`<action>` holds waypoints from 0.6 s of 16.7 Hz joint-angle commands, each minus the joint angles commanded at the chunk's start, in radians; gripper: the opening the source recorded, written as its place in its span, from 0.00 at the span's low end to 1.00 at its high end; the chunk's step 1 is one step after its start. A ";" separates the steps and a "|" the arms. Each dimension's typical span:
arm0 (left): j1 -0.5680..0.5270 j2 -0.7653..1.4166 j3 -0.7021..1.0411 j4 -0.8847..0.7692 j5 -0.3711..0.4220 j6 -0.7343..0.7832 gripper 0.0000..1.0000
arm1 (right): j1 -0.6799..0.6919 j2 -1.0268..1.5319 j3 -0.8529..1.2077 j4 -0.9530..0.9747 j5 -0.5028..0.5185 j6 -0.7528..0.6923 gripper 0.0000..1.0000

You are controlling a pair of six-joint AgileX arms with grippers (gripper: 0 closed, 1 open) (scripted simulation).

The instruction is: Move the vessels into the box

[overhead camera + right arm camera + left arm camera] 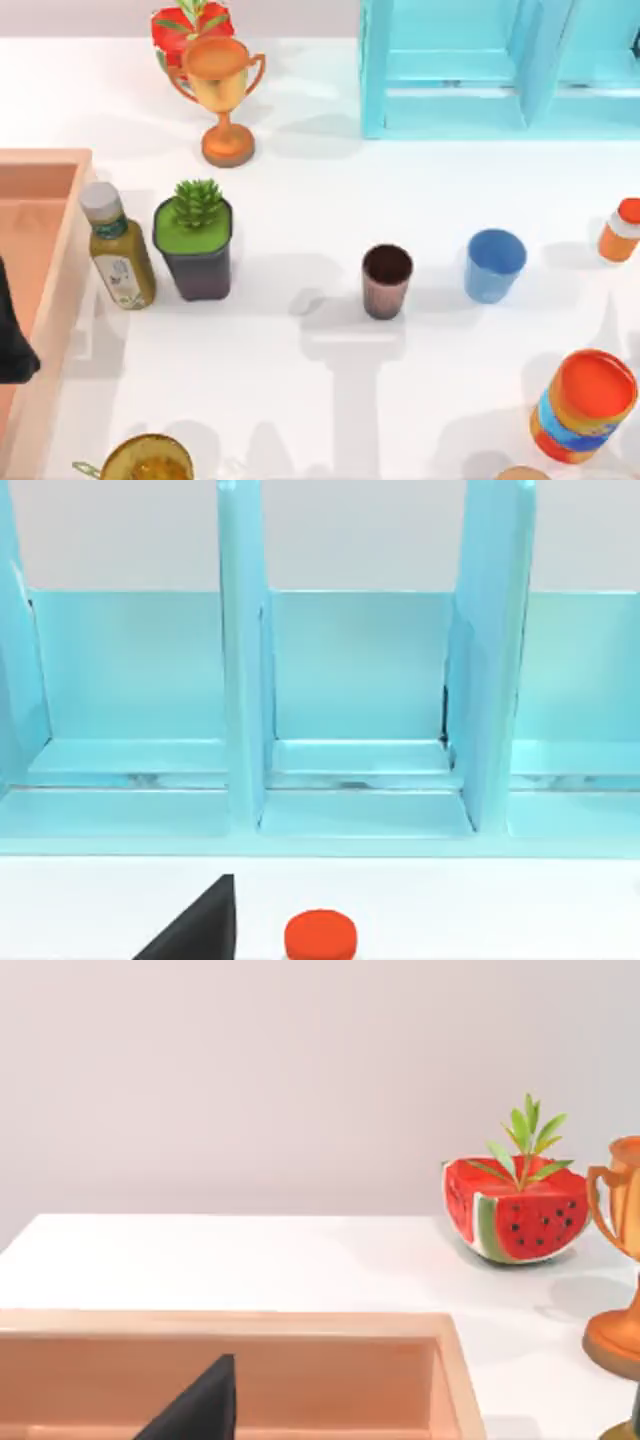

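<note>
Top view: we see both vessels standing upright on the bench (300,400), outside the box (60,260), so we judge no cup is moved yet.
Step in hand: the start, choosing and reaching for a first cup.
Brown cup (386,281): mid-bench, nearer the box.
Blue cup (494,265): just beside it on the right, apart from it.
Left tool (15,340): a dark shape over the box at the left edge; whether it is apart or together we cannot tell.
Right tool (195,925): facing the turquoise shelf (350,730); state likewise unclear.
Next move: come down over a cup rim and grip.
In the way: potted succulent (195,240) and dressing bottle (118,250) stand between cups and box; the carry must clear them.
</note>
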 joint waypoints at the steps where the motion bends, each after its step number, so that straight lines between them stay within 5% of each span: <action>1: 0.000 0.000 0.000 0.000 0.000 0.000 1.00 | 0.000 0.000 0.000 0.000 0.000 0.000 1.00; 5: -0.024 0.056 0.050 -0.039 -0.002 -0.030 1.00 | 0.000 0.000 0.000 0.000 0.000 0.000 1.00; 10: -0.149 0.363 0.324 -0.239 0.004 -0.150 1.00 | 0.000 0.000 0.000 0.000 0.000 0.000 1.00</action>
